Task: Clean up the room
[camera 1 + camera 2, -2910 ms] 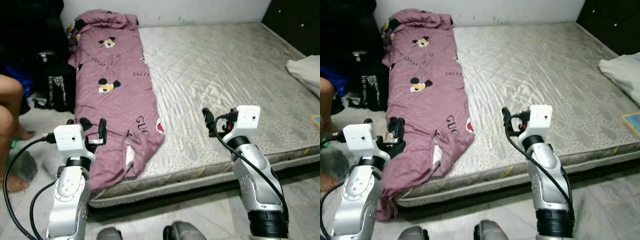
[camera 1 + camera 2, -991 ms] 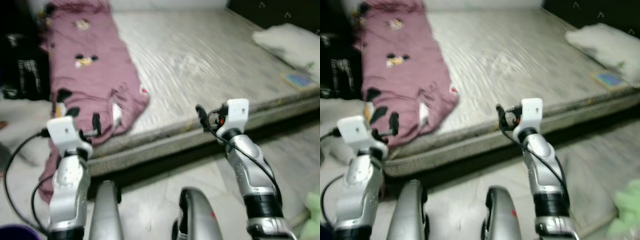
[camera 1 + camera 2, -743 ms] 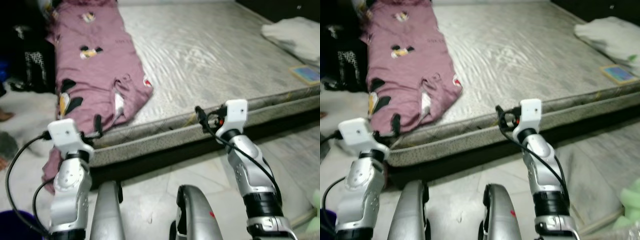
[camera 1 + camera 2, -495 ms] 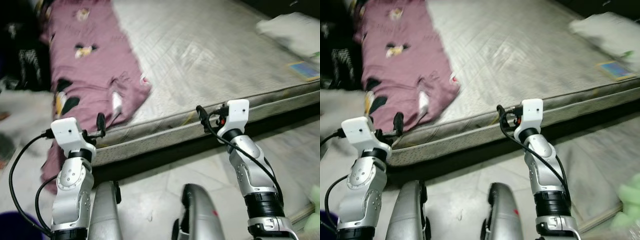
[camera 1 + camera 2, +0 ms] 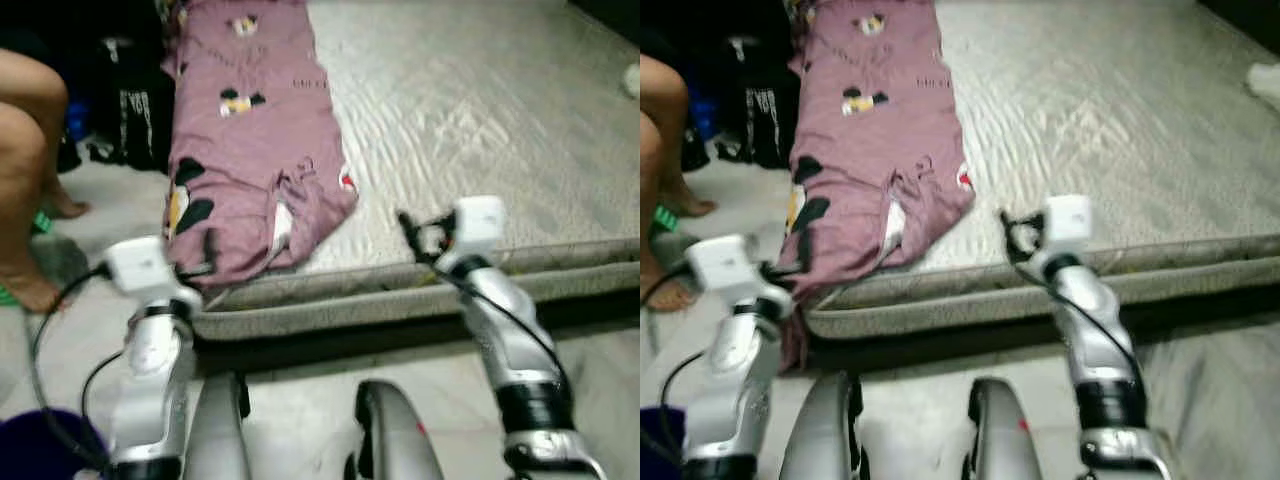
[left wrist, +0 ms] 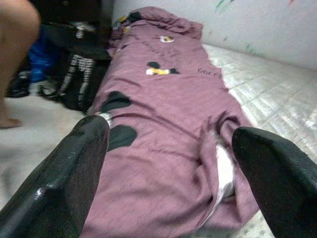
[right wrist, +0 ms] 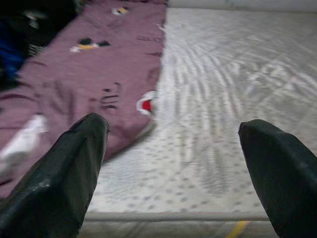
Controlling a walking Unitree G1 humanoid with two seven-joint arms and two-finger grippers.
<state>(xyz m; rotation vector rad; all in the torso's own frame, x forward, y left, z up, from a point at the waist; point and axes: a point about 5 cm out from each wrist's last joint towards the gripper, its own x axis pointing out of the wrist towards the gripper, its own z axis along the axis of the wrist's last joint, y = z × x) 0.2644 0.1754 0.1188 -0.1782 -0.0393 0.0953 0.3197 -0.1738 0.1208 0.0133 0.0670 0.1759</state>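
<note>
we see the purple blanket (image 5: 255, 150) lying along the mattress (image 5: 480, 130) left side, its near end hanging over. left gripper (image 6: 168, 148) and right gripper (image 7: 173, 148) hover released before it. a person's leg (image 5: 25, 170) and black bags (image 5: 125, 100) crowd the far left.

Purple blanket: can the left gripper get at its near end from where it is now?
Probably yes. The left gripper is open and sits just before the near end of the purple blanket, which hangs over the mattress edge. Nothing lies between them; the person's legs are off to the side.
</note>
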